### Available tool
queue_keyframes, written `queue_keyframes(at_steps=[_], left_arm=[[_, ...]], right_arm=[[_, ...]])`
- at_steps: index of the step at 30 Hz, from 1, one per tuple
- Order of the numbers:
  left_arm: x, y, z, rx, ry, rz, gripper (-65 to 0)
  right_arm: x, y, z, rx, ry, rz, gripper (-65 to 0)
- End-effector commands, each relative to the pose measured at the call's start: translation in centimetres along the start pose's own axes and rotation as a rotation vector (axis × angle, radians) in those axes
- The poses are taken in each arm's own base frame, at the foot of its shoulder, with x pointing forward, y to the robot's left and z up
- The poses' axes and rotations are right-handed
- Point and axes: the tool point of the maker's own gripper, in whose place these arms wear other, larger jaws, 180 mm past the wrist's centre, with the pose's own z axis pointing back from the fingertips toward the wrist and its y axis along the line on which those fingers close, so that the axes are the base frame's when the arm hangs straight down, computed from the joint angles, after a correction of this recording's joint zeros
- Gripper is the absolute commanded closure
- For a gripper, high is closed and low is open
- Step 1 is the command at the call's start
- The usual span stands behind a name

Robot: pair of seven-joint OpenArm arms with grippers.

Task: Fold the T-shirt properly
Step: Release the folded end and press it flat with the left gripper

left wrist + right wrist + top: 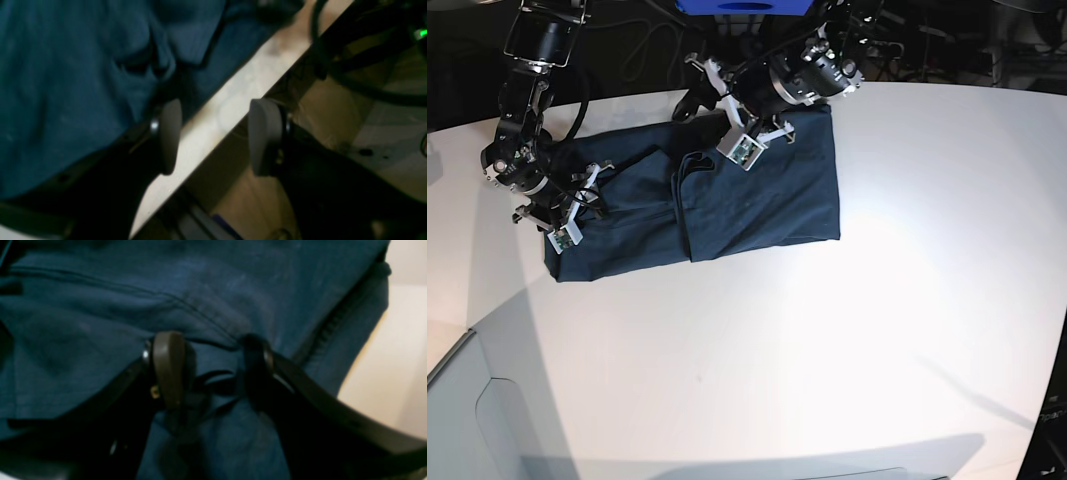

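Note:
The dark navy T-shirt (pixel 757 200) lies partly folded across the far half of the white table (pixel 877 320). My left gripper (pixel 217 136) stands open at the shirt's far edge (pixel 83 83). One of its fingers (pixel 170 136) is by the cloth, the other is past the table's rim, and nothing is between them. In the base view this gripper (pixel 689 105) is at the back of the table. My right gripper (pixel 211 370) sits low on the T-shirt (pixel 100 306) near its left end (pixel 587 195). Its jaws are apart, with wrinkled cloth lying between them.
The table's far rim (pixel 233 100) runs diagonally under the left gripper, with black cables (pixel 350 83) and floor beyond it. A blue object (pixel 742 6) and dark equipment stand behind the table. A pale panel (pixel 467 400) sits at the near left corner.

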Motion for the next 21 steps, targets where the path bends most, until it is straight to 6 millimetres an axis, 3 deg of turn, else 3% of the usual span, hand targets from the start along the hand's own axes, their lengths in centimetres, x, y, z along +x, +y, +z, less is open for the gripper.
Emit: queue_keyframes(at_steps=[1,4,10,12,18,21], left_arm=[[1.0,-0.4,0.2,-0.012,-0.037,-0.005,-31.6],[0.8,1.3,0.8,0.032,-0.035,-0.002,-31.6],[0.6,7.5,3.3,0.207,-0.048,0.06,-31.6],[-0.8,9.1,4.4,0.258,-0.01,0.081,-31.6],[-2.6,9.9,5.0,0.28,0.055,0.088,-31.7],[-2.1,8.4,4.0,0.233,0.048,0.077,-31.7]], right_arm=[[-1.6,0.0,0.0,-0.001,0.083,0.035,-25.9],[-1.6,0.0,0.0,-0.001,0.083,0.035,-25.9],[-1.6,0.0,0.0,-0.001,0.082,0.035,-25.9],[-1.6,0.0,0.0,-0.001,0.082,0.035,-25.9],[-1.6,0.0,0.0,0.0,0.081,0.034,-25.9],[-1.5,0.1,0.0,0.001,0.081,0.033,-25.9]])
